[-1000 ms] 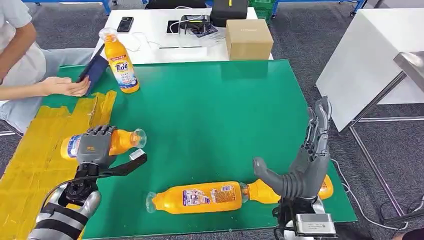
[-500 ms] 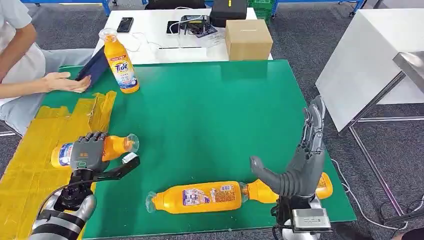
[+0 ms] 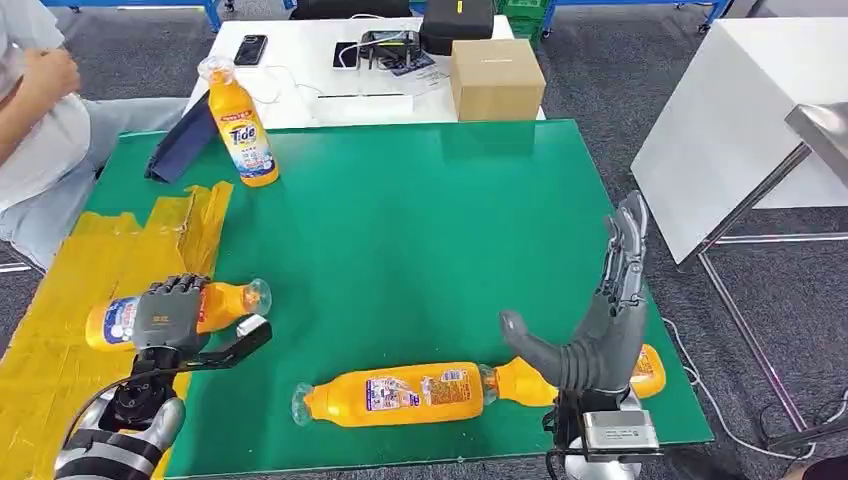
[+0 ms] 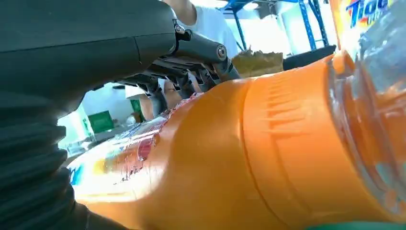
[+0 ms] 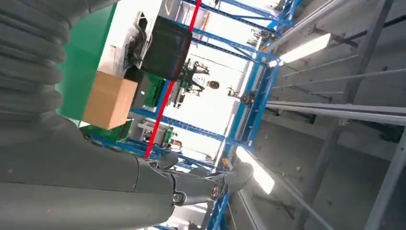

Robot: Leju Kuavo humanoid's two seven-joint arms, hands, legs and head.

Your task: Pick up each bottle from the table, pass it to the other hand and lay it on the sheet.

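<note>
Left hand (image 3: 168, 312) grips the slick, rigid orange bottle (image 3: 222, 303) mid-body, best there; right hand (image 3: 600, 330) released, fingers spread.

High head view, close wrist views

left hand (image 3: 168, 312) carrying bottle (image 3: 215, 304) farther over yellow sheet (image 3: 60, 330), person's hand withdrawn

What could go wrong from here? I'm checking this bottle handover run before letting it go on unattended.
The left hand holds a bottle lying across the edge of the yellow sheet, neck over the green mat; released here, it might roll off the sheet. The open right hand stands well above a lying bottle whose cap end meets another bottle; a lowering could nudge both.
</note>
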